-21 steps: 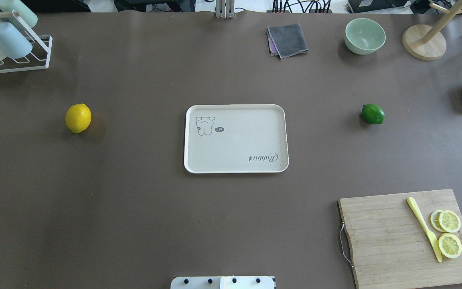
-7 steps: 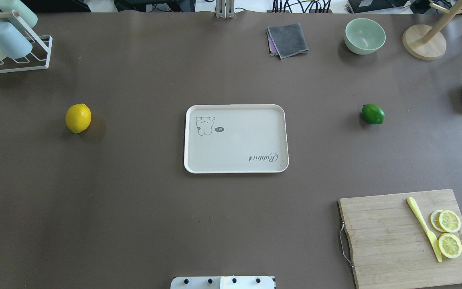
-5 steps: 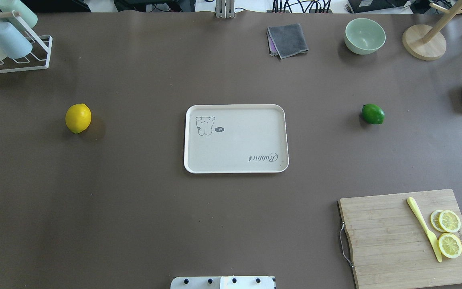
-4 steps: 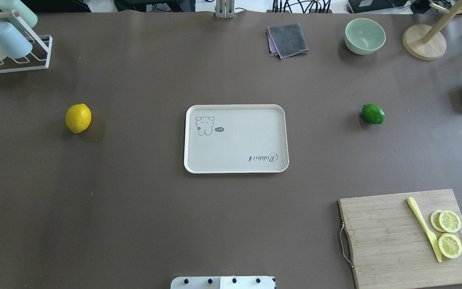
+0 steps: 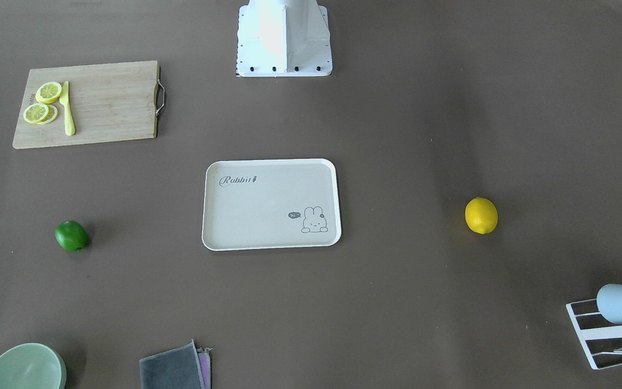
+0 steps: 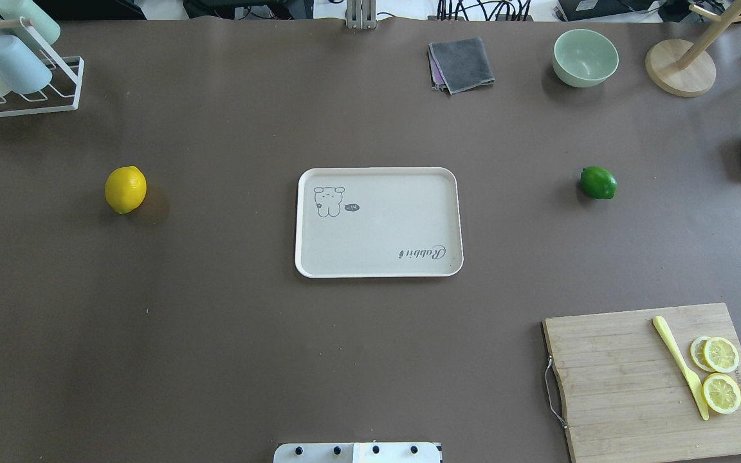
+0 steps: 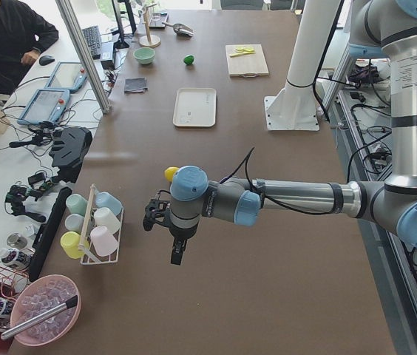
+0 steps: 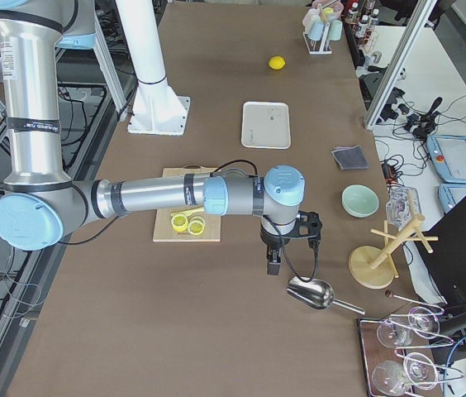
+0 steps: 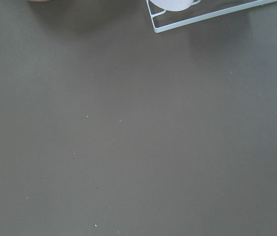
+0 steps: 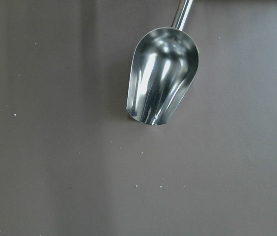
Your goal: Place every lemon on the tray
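Note:
The yellow lemon [image 6: 125,189] lies on the brown table, far left of the tray [image 6: 383,222]. The green lemon [image 6: 598,182] lies far right of it. The beige tray with the bunny drawing is bare at the table's middle. In the front-facing view the yellow lemon [image 5: 481,215] is on the right and the green lemon [image 5: 71,235] on the left. My left gripper [image 7: 177,251] shows only in the exterior left view, hanging over the table's left end near the cup rack. My right gripper [image 8: 273,263] shows only in the exterior right view, above the metal scoop. I cannot tell whether either is open or shut.
A wooden cutting board [image 6: 628,386] with lemon slices [image 6: 721,392] and a yellow knife [image 6: 679,363] lies at the near right. A green bowl [image 6: 585,56], grey cloth [image 6: 462,64], wooden stand [image 6: 679,67], metal scoop [image 10: 160,81] and cup rack [image 6: 17,71] line the far edge and ends.

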`<state>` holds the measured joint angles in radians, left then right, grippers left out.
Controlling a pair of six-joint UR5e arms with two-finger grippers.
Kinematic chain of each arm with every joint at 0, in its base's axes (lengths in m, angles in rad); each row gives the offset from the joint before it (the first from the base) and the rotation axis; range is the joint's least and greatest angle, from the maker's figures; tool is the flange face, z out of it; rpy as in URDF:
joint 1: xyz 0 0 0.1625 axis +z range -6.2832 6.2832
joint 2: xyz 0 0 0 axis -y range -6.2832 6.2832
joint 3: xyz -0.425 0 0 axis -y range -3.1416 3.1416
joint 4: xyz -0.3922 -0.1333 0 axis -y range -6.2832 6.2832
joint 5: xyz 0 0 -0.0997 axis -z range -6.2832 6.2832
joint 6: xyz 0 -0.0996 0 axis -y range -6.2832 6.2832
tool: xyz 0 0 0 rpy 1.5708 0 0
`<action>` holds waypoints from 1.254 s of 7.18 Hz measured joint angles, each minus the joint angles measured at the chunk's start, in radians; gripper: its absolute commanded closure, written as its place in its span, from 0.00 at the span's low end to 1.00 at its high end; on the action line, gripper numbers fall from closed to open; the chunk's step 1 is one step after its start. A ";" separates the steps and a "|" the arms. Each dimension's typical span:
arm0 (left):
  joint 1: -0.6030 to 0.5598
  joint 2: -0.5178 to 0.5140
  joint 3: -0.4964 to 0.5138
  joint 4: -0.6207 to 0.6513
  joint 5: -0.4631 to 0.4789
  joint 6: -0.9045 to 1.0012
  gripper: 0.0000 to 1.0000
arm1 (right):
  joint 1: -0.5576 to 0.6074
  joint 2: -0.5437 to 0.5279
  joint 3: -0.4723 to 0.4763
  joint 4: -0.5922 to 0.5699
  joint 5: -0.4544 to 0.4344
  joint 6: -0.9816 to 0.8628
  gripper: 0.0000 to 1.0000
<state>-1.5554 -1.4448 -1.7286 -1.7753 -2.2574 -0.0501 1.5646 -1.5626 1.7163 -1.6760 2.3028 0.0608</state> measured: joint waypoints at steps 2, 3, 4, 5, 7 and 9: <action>0.000 -0.007 -0.002 -0.005 -0.001 0.001 0.02 | 0.000 -0.011 0.021 0.004 0.008 0.006 0.00; 0.000 -0.009 -0.002 -0.009 -0.001 0.000 0.02 | 0.000 -0.001 0.027 0.005 0.020 0.009 0.00; 0.000 -0.019 0.004 -0.013 0.000 -0.004 0.02 | -0.003 0.024 0.030 0.004 0.030 0.010 0.00; 0.001 -0.032 0.011 -0.016 0.000 -0.005 0.02 | -0.020 0.041 0.031 0.008 0.039 0.010 0.00; 0.001 -0.040 0.020 -0.054 0.001 -0.002 0.02 | -0.113 0.083 0.030 0.076 0.041 0.044 0.00; 0.000 -0.033 0.025 -0.114 0.001 -0.004 0.02 | -0.252 0.100 0.021 0.274 0.032 0.132 0.00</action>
<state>-1.5552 -1.4774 -1.7040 -1.8895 -2.2565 -0.0545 1.3130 -1.4628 1.7369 -1.4020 2.3346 0.1931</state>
